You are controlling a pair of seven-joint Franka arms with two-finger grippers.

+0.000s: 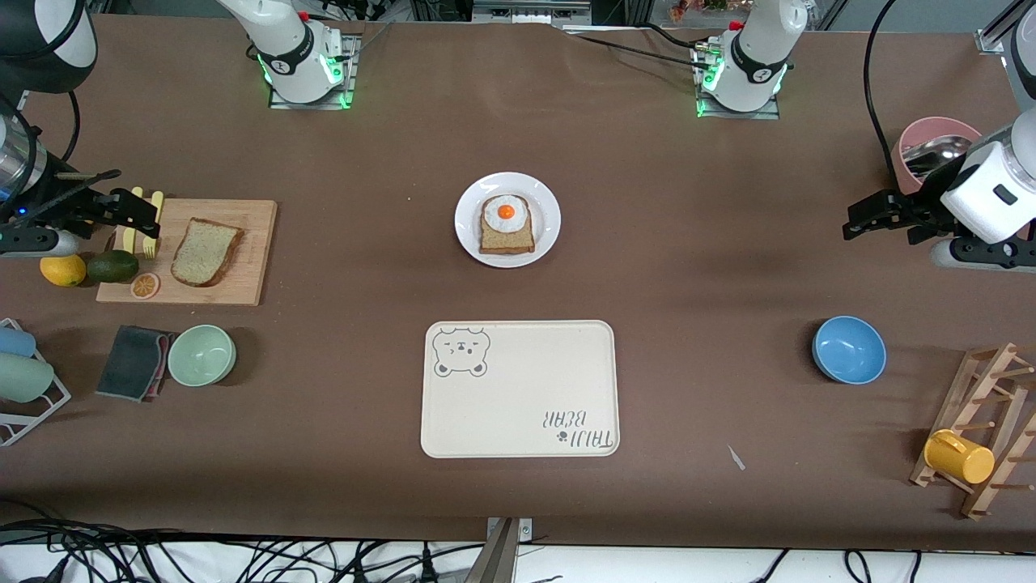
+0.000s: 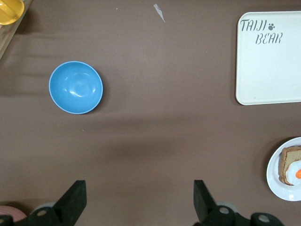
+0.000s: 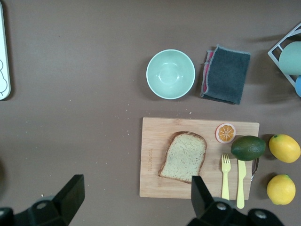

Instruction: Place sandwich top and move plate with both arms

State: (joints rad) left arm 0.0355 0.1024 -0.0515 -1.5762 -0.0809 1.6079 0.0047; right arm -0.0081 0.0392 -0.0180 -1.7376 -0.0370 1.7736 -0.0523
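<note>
Hanging above the right arm's end of the table, the right gripper (image 1: 133,212) is over the edge of the wooden cutting board (image 1: 243,267), its 2 fingers spread wide and holding nothing. Most of that arm is cut off by the front view's edge, and the gripper hides part of the yellow fork and knife (image 3: 233,179) on the board.

The sandwich top (image 1: 205,252) lies flat on the board, well apart from the plate (image 1: 469,231). Its long axis runs slantwise, with the squarer end toward the robots' bases and the domed crust edge nearer the front camera.

The left gripper (image 1: 884,217) hangs over bare table at the left arm's end, fingers also spread wide and empty; its arm is likewise cut off at the picture's edge and covers part of a pink container (image 1: 931,134).

The plate sits at mid-table between the 2 bases, bearing the egg-topped slice (image 1: 507,225). In the left wrist view only part of the plate shows. The cream tray (image 1: 518,389) lies nearer the front camera than the plate, apart from it. A blue bowl (image 1: 848,349) sits toward the left arm's end, and a green bowl (image 1: 201,355) toward the right arm's end.
</note>
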